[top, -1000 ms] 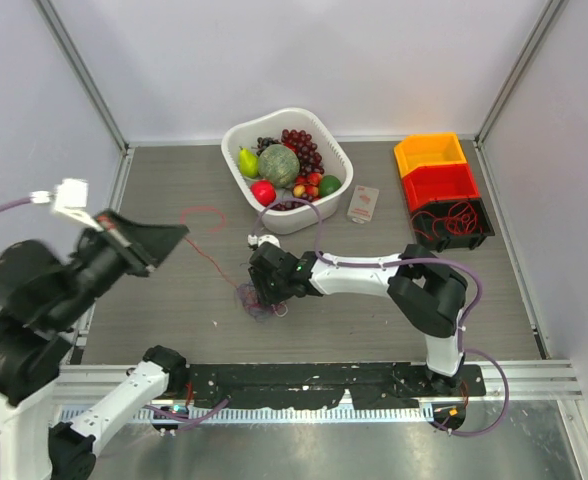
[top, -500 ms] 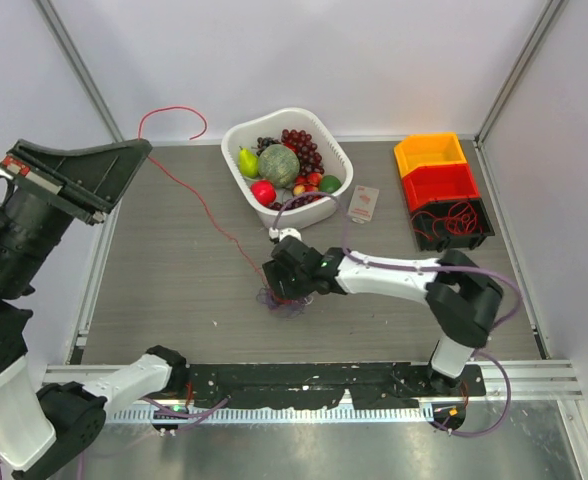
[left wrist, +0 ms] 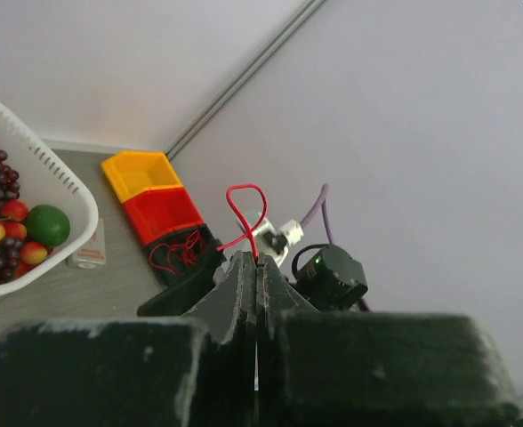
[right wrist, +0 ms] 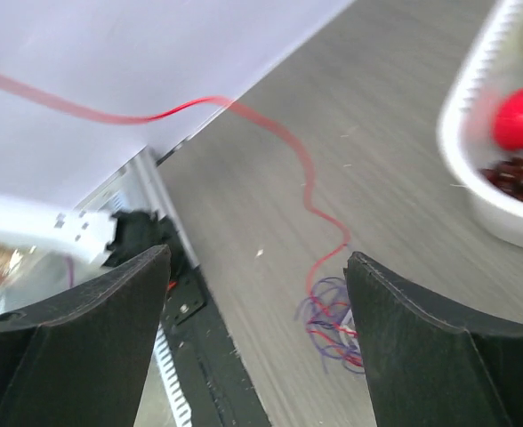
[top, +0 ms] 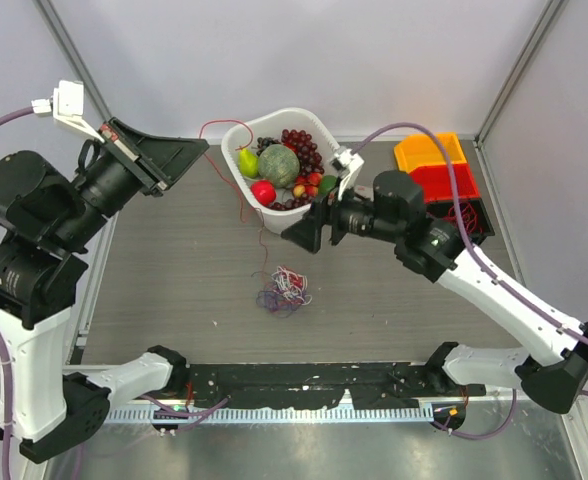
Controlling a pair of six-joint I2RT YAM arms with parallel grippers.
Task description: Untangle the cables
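The cables lie as a small red, purple-blue and white bunch [top: 283,291] on the grey table. One red cable [top: 240,205] rises from the bunch to my left gripper [top: 196,152]. That gripper is high at the left and shut on the cable. In the left wrist view the jaws [left wrist: 257,261] pinch the red cable [left wrist: 246,210], which loops above them. My right gripper [top: 299,235] is open and empty, raised in front of the basket, above and right of the bunch. In the right wrist view the bunch [right wrist: 333,325] lies below the open gripper [right wrist: 257,258], with the red cable [right wrist: 270,133] running up and left.
A white fruit basket [top: 242,131] stands at the back centre; it also shows in the right wrist view [right wrist: 484,205]. Orange [top: 430,152], red [top: 441,184] and black [top: 454,225] bins stand back right, the black one holding red wires. A small packet [top: 363,204] lies beside the basket.
My right gripper has left the bunch, risen toward the basket and stands open. My left gripper has risen, still holding the red cable. The bunch stays on the table.
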